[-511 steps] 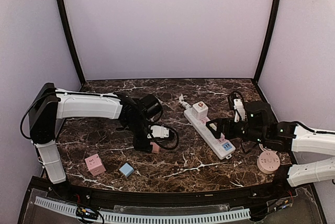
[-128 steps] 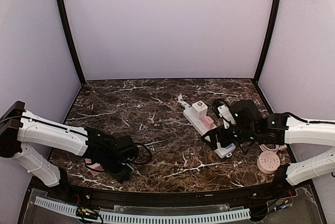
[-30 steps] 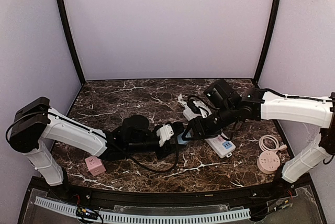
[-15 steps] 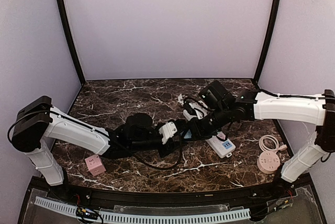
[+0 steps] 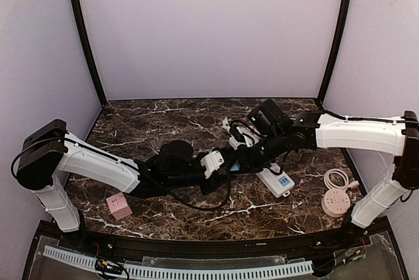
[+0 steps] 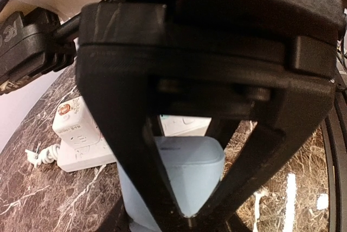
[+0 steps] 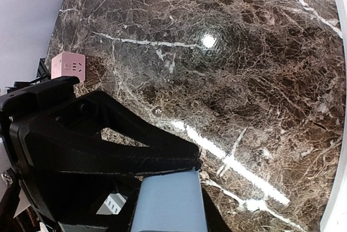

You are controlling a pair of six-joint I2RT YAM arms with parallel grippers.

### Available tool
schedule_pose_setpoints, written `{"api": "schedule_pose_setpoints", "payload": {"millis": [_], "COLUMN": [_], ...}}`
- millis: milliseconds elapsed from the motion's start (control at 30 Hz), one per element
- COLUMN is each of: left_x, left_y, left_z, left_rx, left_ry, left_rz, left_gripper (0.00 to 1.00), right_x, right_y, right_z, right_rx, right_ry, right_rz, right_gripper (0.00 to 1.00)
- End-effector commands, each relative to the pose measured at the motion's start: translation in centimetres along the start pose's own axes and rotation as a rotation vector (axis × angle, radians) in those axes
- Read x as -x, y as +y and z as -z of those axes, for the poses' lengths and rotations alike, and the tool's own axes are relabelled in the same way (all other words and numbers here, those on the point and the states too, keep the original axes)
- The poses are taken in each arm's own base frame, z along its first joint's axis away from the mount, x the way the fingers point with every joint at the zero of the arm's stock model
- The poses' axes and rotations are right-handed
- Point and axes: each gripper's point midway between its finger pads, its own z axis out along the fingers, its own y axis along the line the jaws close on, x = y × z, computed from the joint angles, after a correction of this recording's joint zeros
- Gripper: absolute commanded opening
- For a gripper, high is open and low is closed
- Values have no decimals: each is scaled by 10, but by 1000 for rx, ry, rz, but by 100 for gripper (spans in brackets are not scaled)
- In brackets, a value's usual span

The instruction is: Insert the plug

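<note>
The plug (image 6: 190, 169) is a pale blue block, held above the table in the left wrist view with my left gripper (image 6: 190, 218) shut on it. In the right wrist view the plug (image 7: 168, 202) fills the bottom centre. My right gripper (image 7: 169, 216) has closed around it, right beside the left gripper's black finger (image 7: 108, 145). From above, both grippers (image 5: 226, 162) (image 5: 242, 160) meet nose to nose and hide most of the plug. The white power strip (image 5: 273, 178) lies just right of them, also seen past the plug as the power strip (image 6: 81, 142).
A white adapter (image 5: 239, 137) sits on the strip's far end. A pink cube socket (image 5: 118, 207) lies at the front left, seen too as the pink cube (image 7: 68, 65). A round pink socket (image 5: 335, 201) with a coiled white cable (image 5: 337, 177) lies front right.
The left arm has carried the plug rightwards to the right gripper. The right gripper's jaws have narrowed onto the plug over the last second.
</note>
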Motion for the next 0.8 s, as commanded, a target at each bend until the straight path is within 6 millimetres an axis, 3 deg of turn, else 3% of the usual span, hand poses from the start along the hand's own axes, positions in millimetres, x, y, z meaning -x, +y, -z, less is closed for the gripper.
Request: {"api": "schedule_pose_setpoints", "payload": {"millis": [0, 33, 100, 200, 267, 400, 567, 767], "left_x": [7, 7, 7, 8, 9, 7, 9, 7], "left_y": [1, 1, 1, 3, 3, 3, 10, 41], "left_z": [-3, -3, -3, -1, 2, 7, 15, 30], "left_rx": [1, 1, 0, 8, 11, 18, 45, 93], "left_ry": [-6, -6, -6, -11, -17, -23, -39, -69], "left_rz": [4, 4, 4, 9, 5, -7, 3, 103], "left_gripper": [1, 1, 15, 60, 77, 95, 99, 99], "right_x": [4, 3, 3, 3, 6, 18, 25, 24], "right_y": [2, 2, 2, -2, -4, -21, -51, -102], "right_z": [-1, -2, -2, -1, 3, 23, 43, 63], "right_rx": [-7, -8, -6, -24, -47, -125, -239, -515], "right_ry": [-12, -9, -6, -13, -27, -61, -81, -88], "right_rz": [23, 21, 22, 27, 44, 89, 206, 337], "right_gripper": [14, 9, 1, 0, 0, 0, 0, 0]}}
